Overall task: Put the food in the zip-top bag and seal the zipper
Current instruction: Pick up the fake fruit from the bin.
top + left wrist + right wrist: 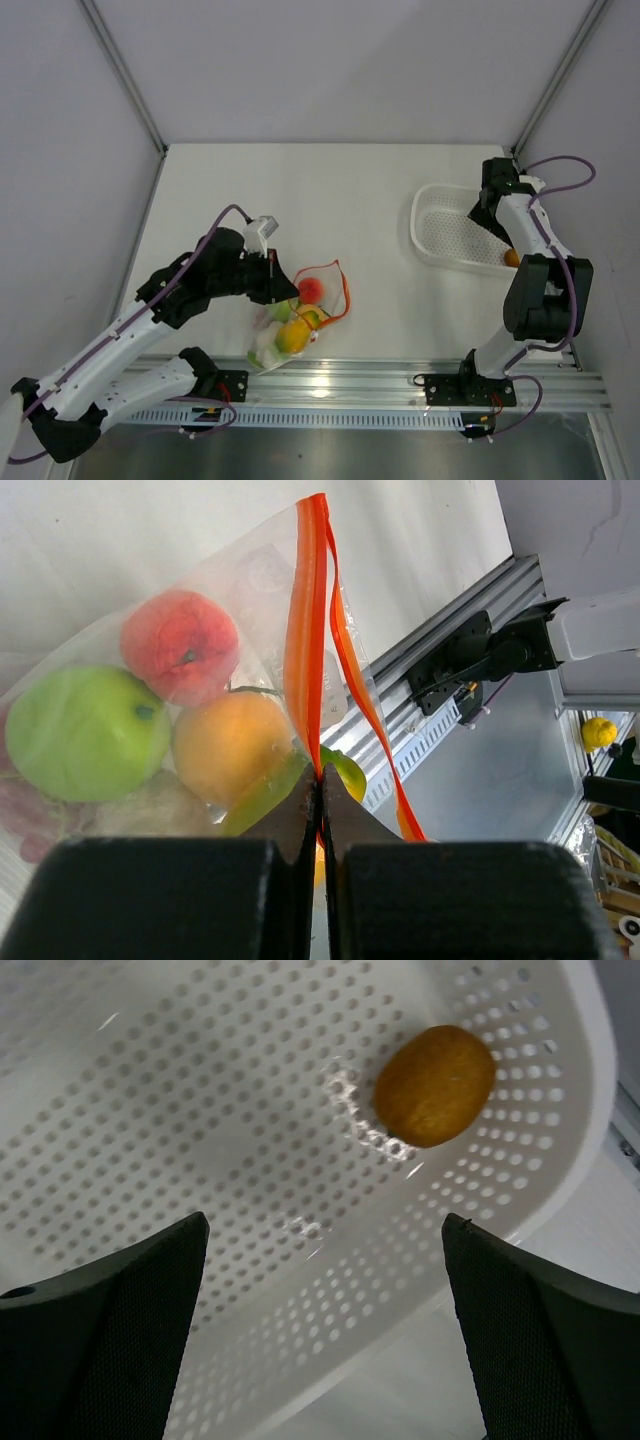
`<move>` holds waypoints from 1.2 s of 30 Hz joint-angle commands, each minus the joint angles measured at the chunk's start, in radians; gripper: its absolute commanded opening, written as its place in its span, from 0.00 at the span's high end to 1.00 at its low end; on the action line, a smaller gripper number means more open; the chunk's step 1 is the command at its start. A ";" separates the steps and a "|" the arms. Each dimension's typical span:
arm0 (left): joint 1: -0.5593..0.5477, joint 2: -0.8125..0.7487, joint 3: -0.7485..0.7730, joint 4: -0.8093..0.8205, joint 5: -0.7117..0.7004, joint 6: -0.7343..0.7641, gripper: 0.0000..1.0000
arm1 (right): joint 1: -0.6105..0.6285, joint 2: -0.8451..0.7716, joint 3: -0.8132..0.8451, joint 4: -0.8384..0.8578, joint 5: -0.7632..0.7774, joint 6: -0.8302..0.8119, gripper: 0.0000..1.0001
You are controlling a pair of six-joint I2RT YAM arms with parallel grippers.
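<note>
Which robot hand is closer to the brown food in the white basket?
Right. The right gripper hovers open over the basket, the brown food just ahead of it. The left gripper is across the table, pinching the zipper.

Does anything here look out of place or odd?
One brown food piece sits alone in the white basket, apart from the rest inside the zip-top bag, whose zipper gapes open.

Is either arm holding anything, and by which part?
The left gripper pinches the bag by its zipper. The right gripper, open over the basket, holds nothing.
</note>
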 commanded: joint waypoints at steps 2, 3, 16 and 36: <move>0.007 0.013 0.032 0.013 0.026 -0.002 0.99 | -0.072 0.025 -0.016 0.060 0.140 0.013 0.01; 0.007 0.019 0.030 0.017 0.029 -0.005 0.99 | -0.081 0.034 -0.016 0.060 0.152 0.016 0.01; 0.007 0.065 0.055 0.019 0.035 -0.001 0.99 | -0.169 0.114 -0.131 0.172 0.181 0.034 0.04; 0.007 0.088 0.044 0.034 0.055 0.002 0.99 | -0.250 0.181 -0.177 0.298 0.068 -0.035 0.71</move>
